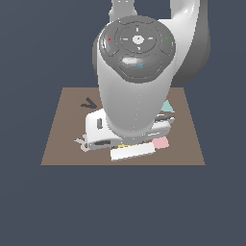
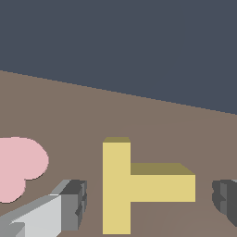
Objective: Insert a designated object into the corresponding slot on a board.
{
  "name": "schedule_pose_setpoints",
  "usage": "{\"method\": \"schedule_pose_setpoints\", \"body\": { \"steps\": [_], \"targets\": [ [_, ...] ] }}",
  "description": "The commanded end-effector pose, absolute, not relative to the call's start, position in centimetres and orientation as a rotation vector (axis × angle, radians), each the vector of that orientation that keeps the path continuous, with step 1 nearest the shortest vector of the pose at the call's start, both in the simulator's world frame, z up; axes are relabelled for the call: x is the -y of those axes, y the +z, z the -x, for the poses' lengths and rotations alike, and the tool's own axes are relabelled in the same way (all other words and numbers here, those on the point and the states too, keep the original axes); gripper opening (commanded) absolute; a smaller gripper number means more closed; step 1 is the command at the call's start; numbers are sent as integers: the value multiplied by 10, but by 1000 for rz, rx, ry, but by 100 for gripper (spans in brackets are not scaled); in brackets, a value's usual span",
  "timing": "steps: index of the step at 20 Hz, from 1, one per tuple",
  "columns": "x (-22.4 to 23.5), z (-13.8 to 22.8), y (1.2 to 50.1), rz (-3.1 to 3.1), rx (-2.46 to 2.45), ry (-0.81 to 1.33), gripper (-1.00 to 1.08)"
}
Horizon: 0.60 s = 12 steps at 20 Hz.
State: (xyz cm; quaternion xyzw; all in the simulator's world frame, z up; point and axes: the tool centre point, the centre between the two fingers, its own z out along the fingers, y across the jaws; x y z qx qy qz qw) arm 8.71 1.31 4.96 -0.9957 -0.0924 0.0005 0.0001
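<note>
The yellow T-shaped block (image 2: 139,185) lies flat on the brown board (image 2: 92,115). My gripper (image 2: 147,203) is open and low over the board, with the T between its fingers: one grey fingertip (image 2: 69,206) on one side, the other (image 2: 226,200) just past the end of the T's stem. Neither fingertip touches the block. In the exterior view the arm (image 1: 137,86) hides the block, except perhaps a thin yellow sliver under the hand (image 1: 124,145), and the middle of the board (image 1: 57,144). No T-shaped slot shows in either view.
A pink heart (image 2: 16,166) lies close beside the gripper and also shows in the exterior view (image 1: 161,142). A grey letter R (image 1: 82,142), a dark angular recess (image 1: 89,102) and a pale teal shape (image 1: 167,106) are on the board.
</note>
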Motion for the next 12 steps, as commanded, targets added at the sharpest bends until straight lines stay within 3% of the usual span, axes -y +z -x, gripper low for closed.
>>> {"method": "schedule_pose_setpoints", "body": {
  "steps": [1, 12],
  "targets": [
    [-13, -88, 50, 3128, 292, 0, 100],
    [-13, -88, 30, 3128, 292, 0, 100]
  ]
}}
